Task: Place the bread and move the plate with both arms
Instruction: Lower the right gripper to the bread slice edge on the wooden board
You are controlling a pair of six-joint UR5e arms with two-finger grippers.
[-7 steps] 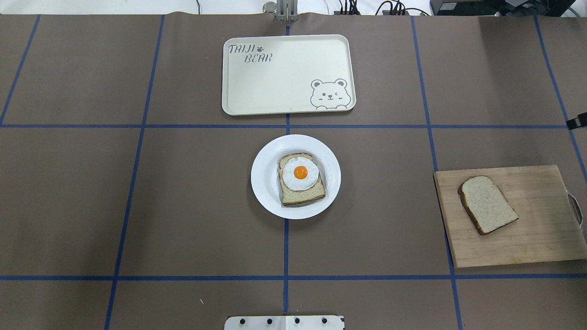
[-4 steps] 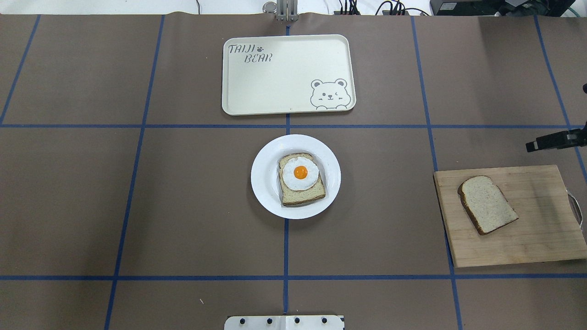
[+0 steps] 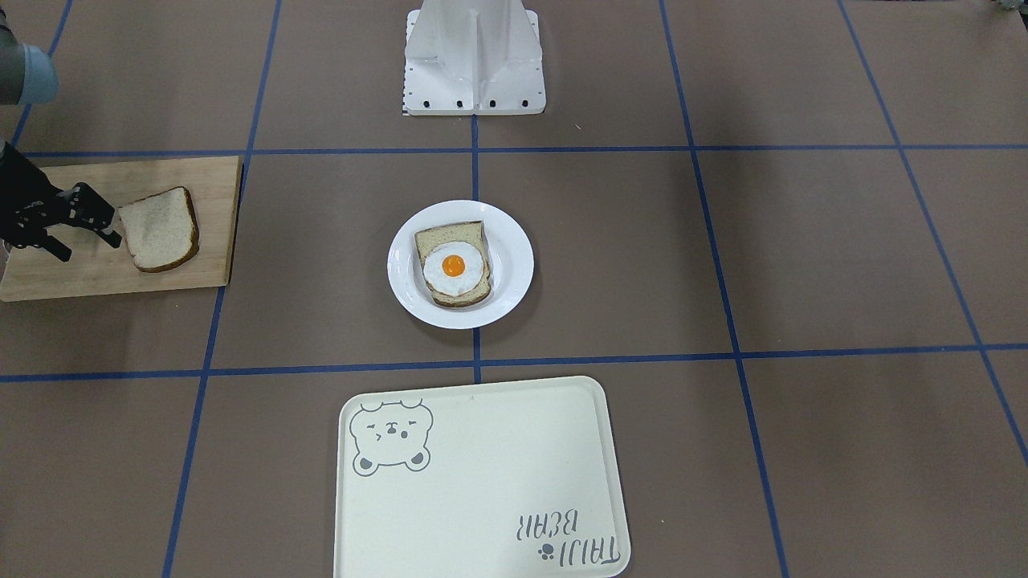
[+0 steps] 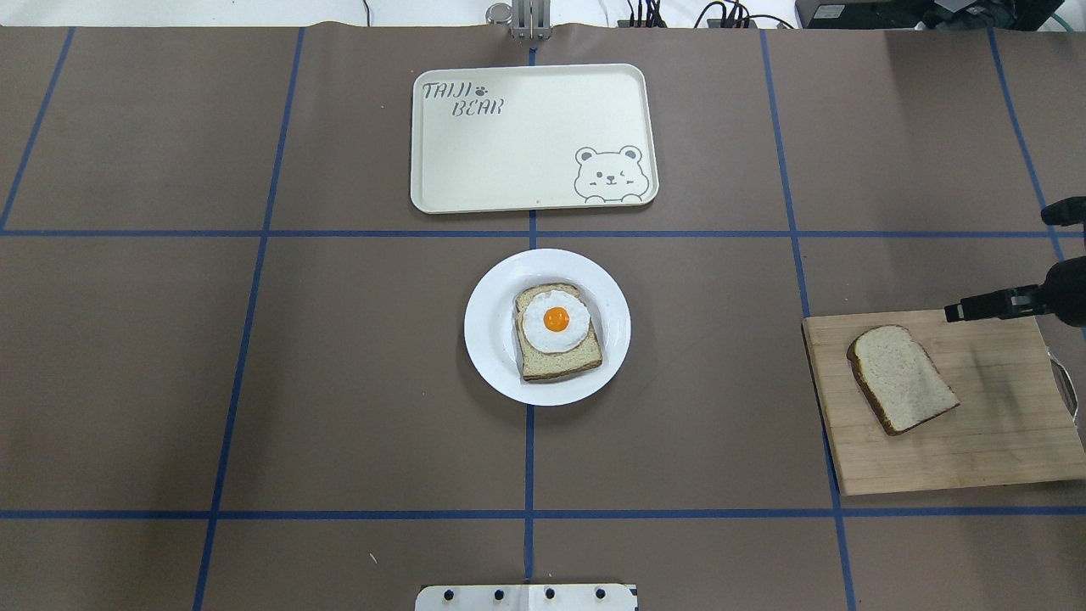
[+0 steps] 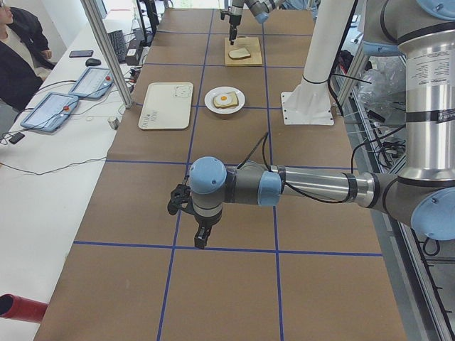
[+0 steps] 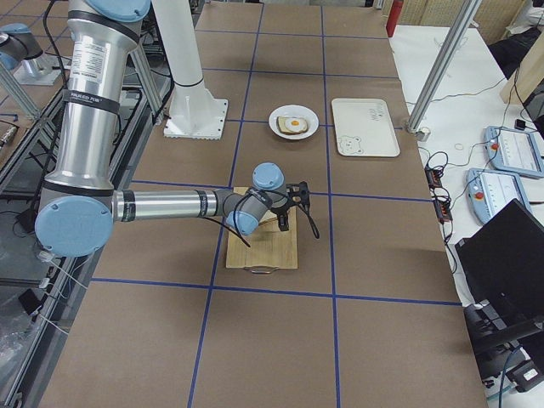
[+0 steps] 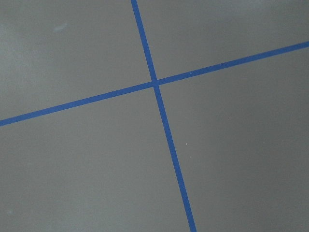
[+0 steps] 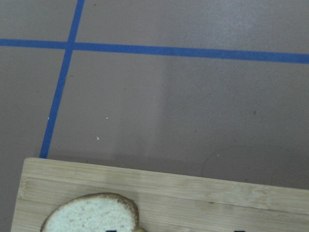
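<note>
Closest in, on the robot's right: right gripper (image 3: 88, 241) above the outer part of the wooden cutting board (image 4: 1001, 441), jaws spread, nothing between them, touching nothing; just inboard of it, toward the middle of the table (image 4: 254, 382) and a little toward the robot's side, the bread (image 4: 901, 378), flat on the board's inner half, untouched; long axis set diagonally across the board, rounded crown toward the far inner corner, square end toward the near outer side, so probably a need to turn the wrist and pinch across the short way rather than along the length; height of the gripper above the slice hard to judge from these views. Farther along, at the table's centre and well apart from the board: the plate (image 4: 492, 339), already carrying an egg-topped slice (image 4: 556, 331), the likely landing place for the bread. Beyond that, on the far side, the cream tray (image 4: 526, 136). Farthest of all, left gripper (image 5: 202, 238) out over the table's other end, well away from both plate and bread; spread or closed, cannot tell; plainly the right gripper's pick to make.
</note>
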